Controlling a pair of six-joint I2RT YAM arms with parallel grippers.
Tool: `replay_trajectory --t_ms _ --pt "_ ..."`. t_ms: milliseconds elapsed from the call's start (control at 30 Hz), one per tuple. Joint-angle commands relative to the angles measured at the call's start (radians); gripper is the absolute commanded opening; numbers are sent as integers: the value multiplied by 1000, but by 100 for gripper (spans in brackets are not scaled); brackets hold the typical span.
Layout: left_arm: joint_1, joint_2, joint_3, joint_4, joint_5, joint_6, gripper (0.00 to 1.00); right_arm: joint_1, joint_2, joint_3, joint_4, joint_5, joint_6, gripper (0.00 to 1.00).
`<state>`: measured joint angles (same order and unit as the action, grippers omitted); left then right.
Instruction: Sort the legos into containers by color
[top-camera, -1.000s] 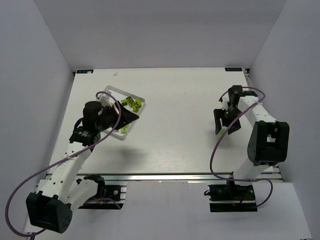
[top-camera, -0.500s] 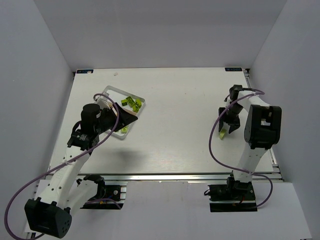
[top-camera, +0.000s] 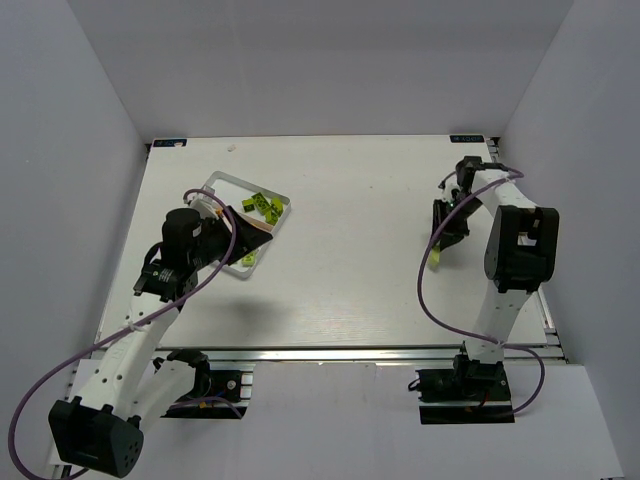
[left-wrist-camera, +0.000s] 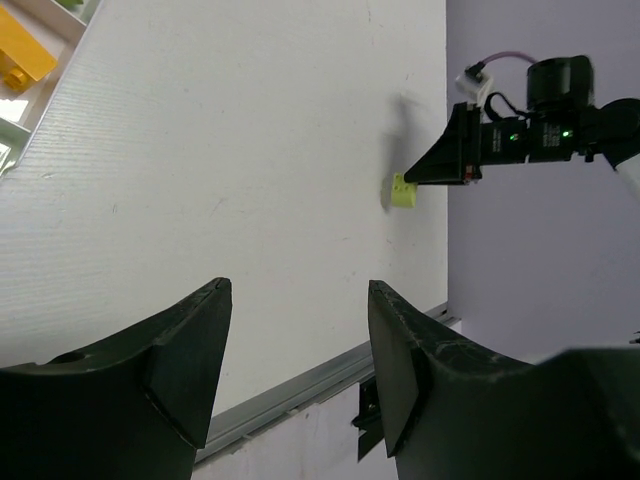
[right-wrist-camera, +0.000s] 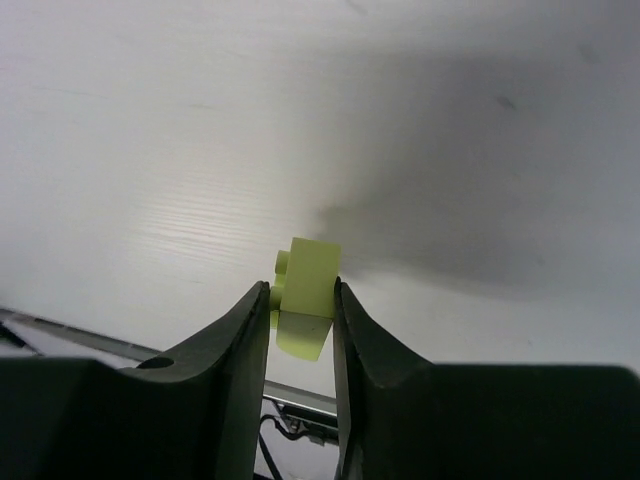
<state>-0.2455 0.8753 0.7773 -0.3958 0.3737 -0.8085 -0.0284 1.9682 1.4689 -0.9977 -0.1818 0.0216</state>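
Two dark fingers of the right gripper (right-wrist-camera: 302, 292) are pinched tight on a small lime green plastic brick (right-wrist-camera: 312, 268), and the right wrist view shows this best, with the studs poking out to one side. From that view you cannot tell if the brick touches the surface or hangs just above it. The left gripper (left-wrist-camera: 298, 292) has its jaws wide apart with nothing between them, which only its own wrist view makes plain. That same view looks far across to the right gripper (left-wrist-camera: 447, 160) holding the lime brick (left-wrist-camera: 403, 191) low by the table's right side. It also catches a flat orange plastic brick (left-wrist-camera: 22, 47) inside a shallow clear plastic tray with a whitish rim (left-wrist-camera: 70, 50). From above, a silver metal rail (top-camera: 330, 352) runs along the near edge. Past it, the left gripper (top-camera: 262, 236) hangs over the tray's middle. The tray (top-camera: 232, 179) sits on the left part of the table, and several small green bricks (top-camera: 265, 207) lie in it. The orange one is hidden from above. The white table (top-camera: 350, 270) has pale grey walls (top-camera: 320, 60) around it.
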Motion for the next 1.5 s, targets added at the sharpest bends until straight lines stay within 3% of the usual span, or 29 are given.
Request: replay_trajectory --t_ms 0,133,200,333,367,500,600,800,1067,1467 --pt "-5 -10 54 -18 -35 18 66 59 32 155 -47 -201 -86 0" --pt "-5 -33 89 -32 -70 31 66 160 96 370 -38 -370 -161 0" --pt "-5 -48 102 -43 -85 32 66 269 138 501 -19 -451 -204 0" --pt "-5 -75 131 -80 -142 35 66 473 179 613 146 -570 -291 0" --pt "-5 -85 145 -101 -151 35 66 496 185 610 272 -602 -284 0" --pt "-5 -116 171 -153 -185 28 66 637 292 628 594 -665 -129 0" --pt "-5 -148 183 -190 -222 11 66 677 391 715 785 -644 44 0" --pt "-5 -208 186 -253 -280 -37 66 814 486 714 1175 -570 190 0" --pt "-5 -219 220 -351 -292 -51 66 944 590 780 1303 -430 285 0" --pt "-5 -262 234 -419 -292 -47 68 964 607 709 1282 -262 212 0"
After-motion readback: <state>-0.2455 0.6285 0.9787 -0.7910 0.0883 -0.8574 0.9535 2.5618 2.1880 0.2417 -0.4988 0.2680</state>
